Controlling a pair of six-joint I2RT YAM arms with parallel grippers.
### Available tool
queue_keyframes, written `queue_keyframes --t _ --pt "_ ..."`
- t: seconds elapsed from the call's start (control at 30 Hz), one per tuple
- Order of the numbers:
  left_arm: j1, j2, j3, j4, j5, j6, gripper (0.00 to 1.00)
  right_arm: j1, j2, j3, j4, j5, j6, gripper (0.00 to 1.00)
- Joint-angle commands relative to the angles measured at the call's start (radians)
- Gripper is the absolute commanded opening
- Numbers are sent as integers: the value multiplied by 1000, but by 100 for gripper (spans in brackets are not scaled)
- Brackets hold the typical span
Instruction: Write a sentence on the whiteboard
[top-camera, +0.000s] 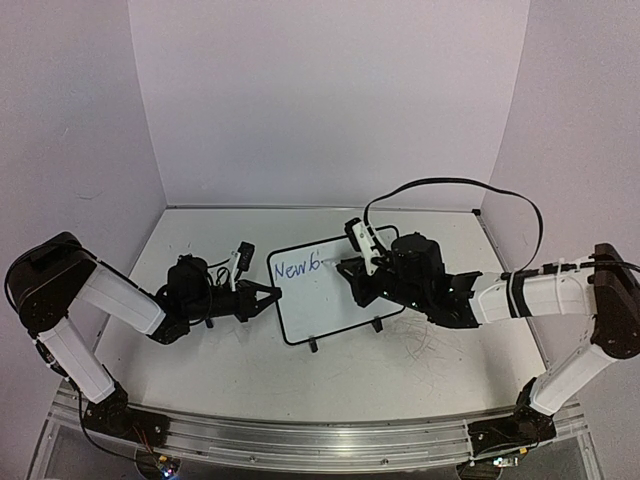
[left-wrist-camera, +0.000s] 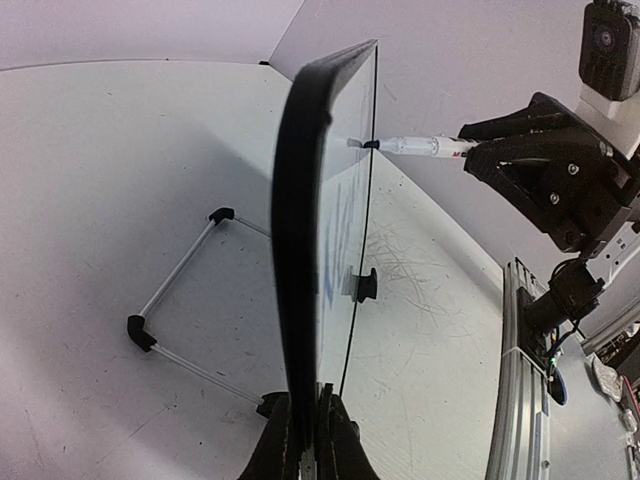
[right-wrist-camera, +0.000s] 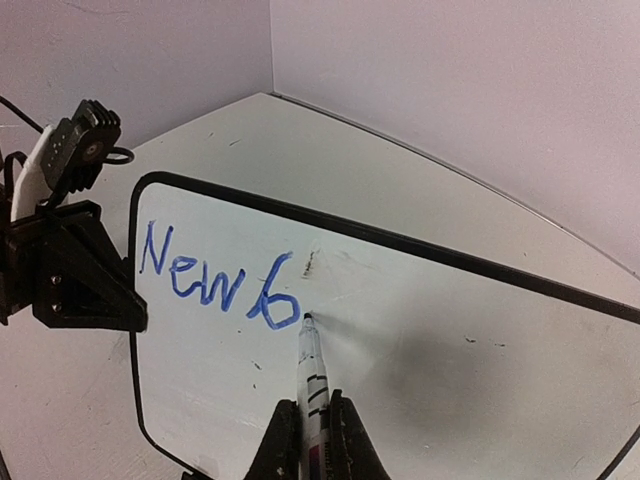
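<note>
The whiteboard (top-camera: 340, 300) stands tilted on its wire stand (left-wrist-camera: 180, 300) mid-table. Blue writing, "New b" (right-wrist-camera: 215, 275), sits at its upper left as the start of the sentence (top-camera: 295, 267). My left gripper (left-wrist-camera: 312, 440) is shut on the board's left edge (left-wrist-camera: 300, 250), seen edge-on. My right gripper (right-wrist-camera: 315, 430) is shut on a white marker (right-wrist-camera: 312, 375). Its tip touches the board just right of the "b". From above, the right gripper (top-camera: 348, 268) hangs over the board's upper right, opposite the left gripper (top-camera: 272, 293).
Faint grey scribbles mark the tabletop (top-camera: 420, 345) in front of the board on the right. A black cable (top-camera: 450, 185) loops above the right arm. Lilac walls close in the back and sides. A metal rail (top-camera: 320, 440) runs along the near edge.
</note>
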Motion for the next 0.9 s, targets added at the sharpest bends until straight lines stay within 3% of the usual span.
queue_keyframes --t 0.0,0.87 --pt "-6 1 11 -111 -46 42 0 -3 18 33 40 30 31 0" --pt "-6 -1 11 -122 -49 44 0 -21 -16 8 27 127 60 0"
